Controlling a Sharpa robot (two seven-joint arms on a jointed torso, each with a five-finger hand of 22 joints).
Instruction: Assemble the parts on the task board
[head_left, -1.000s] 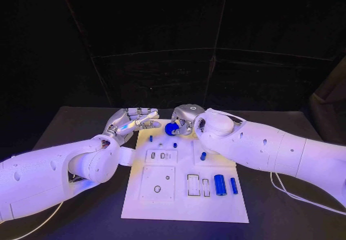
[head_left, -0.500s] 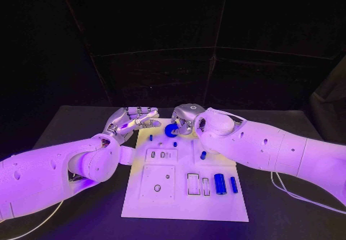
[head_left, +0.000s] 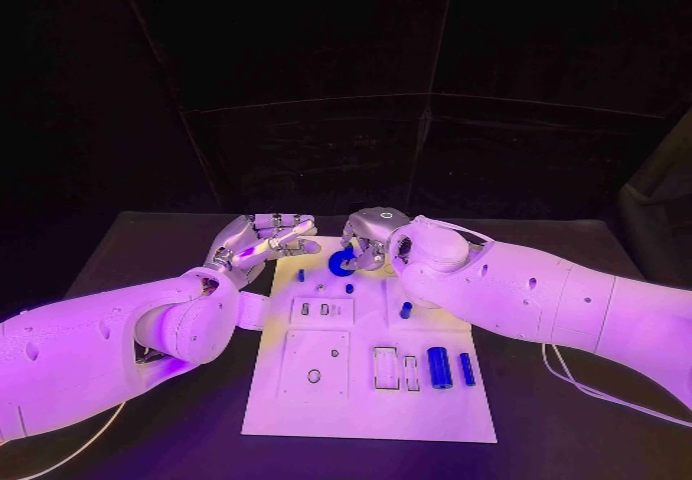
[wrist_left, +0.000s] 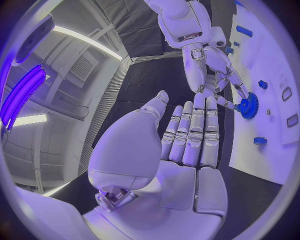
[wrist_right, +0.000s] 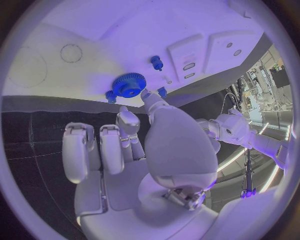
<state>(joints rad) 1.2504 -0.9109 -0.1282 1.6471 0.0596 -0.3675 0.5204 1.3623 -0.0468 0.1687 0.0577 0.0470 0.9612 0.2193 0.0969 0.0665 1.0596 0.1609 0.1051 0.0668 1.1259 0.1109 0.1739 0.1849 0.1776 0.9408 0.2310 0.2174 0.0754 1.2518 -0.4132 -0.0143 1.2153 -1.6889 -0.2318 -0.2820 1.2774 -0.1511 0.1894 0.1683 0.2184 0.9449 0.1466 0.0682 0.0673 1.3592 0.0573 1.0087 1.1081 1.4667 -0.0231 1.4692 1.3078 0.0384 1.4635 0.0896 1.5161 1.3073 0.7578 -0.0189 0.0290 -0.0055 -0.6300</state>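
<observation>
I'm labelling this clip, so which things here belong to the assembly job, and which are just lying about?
Job:
task board
blue gear, held by the right hand
blue cylinder
slim blue rod
small blue pegs
left hand, open beside the board

Lying about:
black table
white cable

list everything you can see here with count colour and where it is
task board: one, white, middle of the black table, with raised plates and cut-out slots
gear: one, blue, toothed, at the board's far end, at the right hand's fingertips
cylinders: two, blue, the thicker one left of the thinner, near right part of the board
small pegs: several, blue, scattered over the board's far half; exact count unclear
table: one, black, under the board
cable: one, white, on the table at right
left hand: silver, left of the board's far end, holding nothing
right hand: silver, over the board's far end, holding the gear
</observation>
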